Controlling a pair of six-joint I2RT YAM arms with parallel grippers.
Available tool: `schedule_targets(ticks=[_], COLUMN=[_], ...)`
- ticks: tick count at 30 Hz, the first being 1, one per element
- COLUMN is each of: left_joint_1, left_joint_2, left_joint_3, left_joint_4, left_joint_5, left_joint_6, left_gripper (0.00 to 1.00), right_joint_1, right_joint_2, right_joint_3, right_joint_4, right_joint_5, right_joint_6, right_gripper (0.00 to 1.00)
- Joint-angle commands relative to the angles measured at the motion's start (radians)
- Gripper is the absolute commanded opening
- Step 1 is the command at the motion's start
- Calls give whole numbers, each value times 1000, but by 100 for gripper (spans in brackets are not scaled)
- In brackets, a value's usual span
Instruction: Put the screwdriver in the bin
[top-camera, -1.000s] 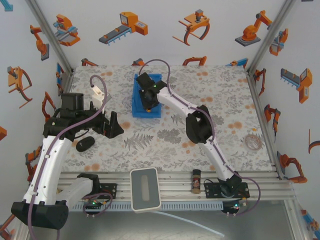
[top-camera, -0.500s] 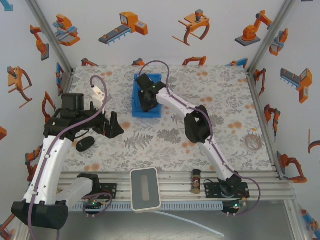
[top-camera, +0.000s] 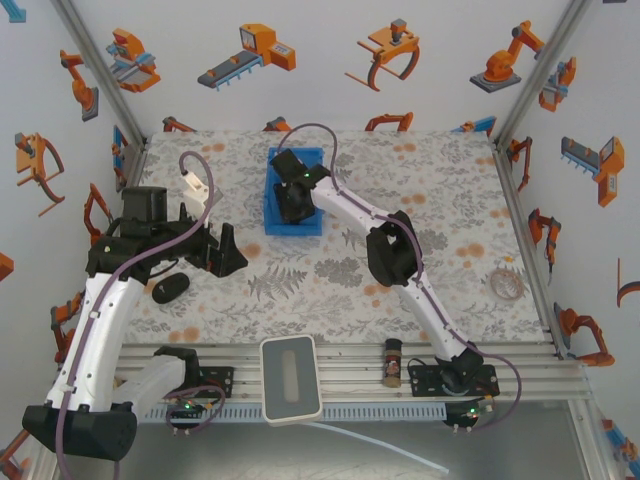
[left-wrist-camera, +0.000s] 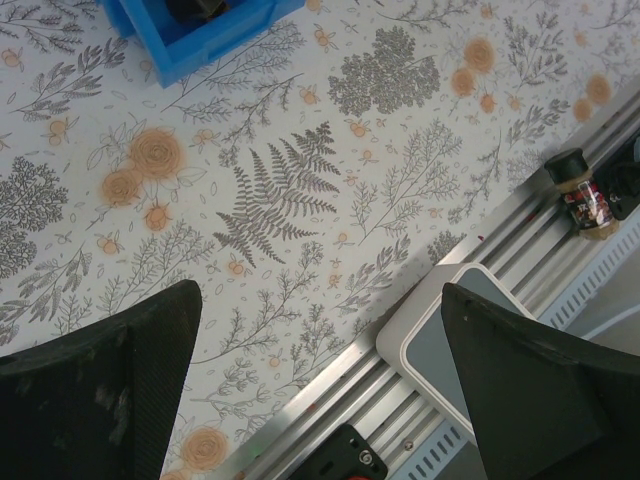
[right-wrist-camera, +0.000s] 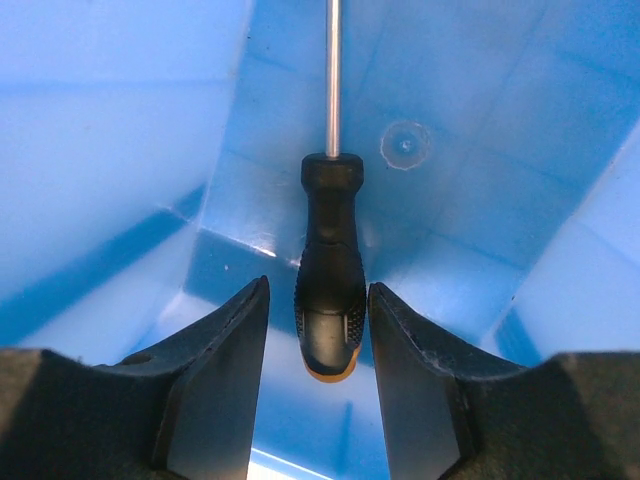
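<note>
Your right gripper (right-wrist-camera: 318, 288) is low inside the bin (right-wrist-camera: 110, 140), jaws slightly parted. Blue shows beside the screwdriver (right-wrist-camera: 329, 250) handle, so it looks released onto the bin floor. Drop step looks near done. Next, lift straight out without snagging the handle. Left gripper (left-wrist-camera: 320, 295) is spread wide above the table (left-wrist-camera: 300, 200).

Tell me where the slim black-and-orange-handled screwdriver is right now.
The screwdriver is inside the blue plastic rectangular bin, handle between the right tool's fingers in the right wrist view; from above, that bin sits far, left of centre.
</note>
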Motion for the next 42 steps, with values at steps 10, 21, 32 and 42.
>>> schedule_targets(ticks=[10, 21, 32, 42], left_joint_1=[3, 2, 5, 16], left_joint_2=[-3, 15, 62, 110], left_joint_3=[3, -9, -99, -260], left_joint_4=[8, 75, 326, 592], left_joint_5=[-9, -145, -452, -573], left_joint_6=[-8, -58, -214, -253], left_gripper=[97, 97, 97, 97], right_joint_1=[-1, 60, 40, -208], right_joint_2=[-131, -449, -1184, -1585], right_joint_3=[127, -90, -1102, -1613], right_joint_4=[-89, -85, 469, 610], right_joint_5=[84, 169, 344, 382], right_joint_6=[-49, -126, -145, -116], right_gripper=[50, 63, 99, 99])
